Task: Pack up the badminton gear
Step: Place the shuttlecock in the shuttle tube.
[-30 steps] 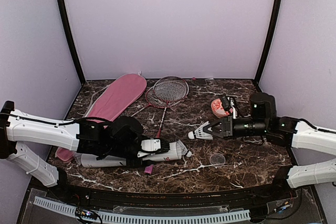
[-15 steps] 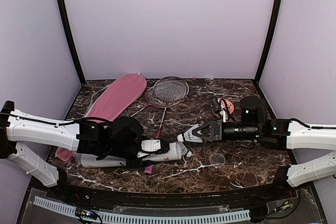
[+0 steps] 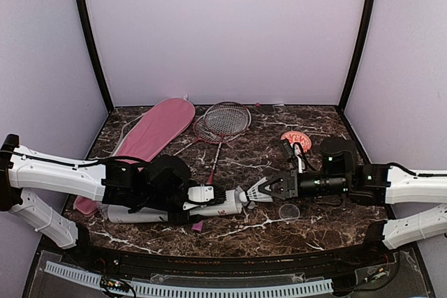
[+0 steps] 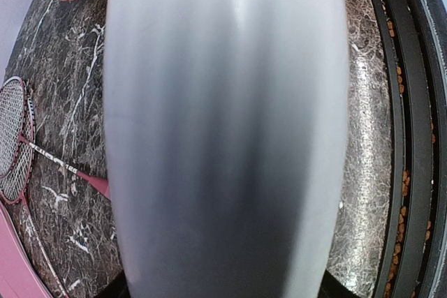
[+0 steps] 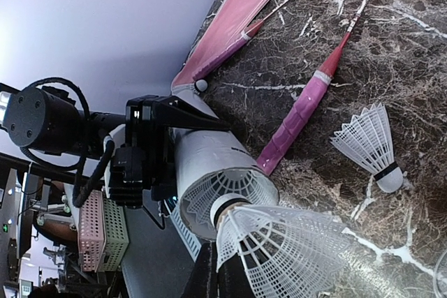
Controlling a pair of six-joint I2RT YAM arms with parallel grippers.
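shuttlecock in right gripper, at tube mouth

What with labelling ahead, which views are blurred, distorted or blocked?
Left wrist: the tube fills the frame, a blurred grey mass too close to focus; the table bows, fisheye-like. Right wrist: sharp on the held shuttlecock, wall washed bright. Top external: evenly lit, sharp.
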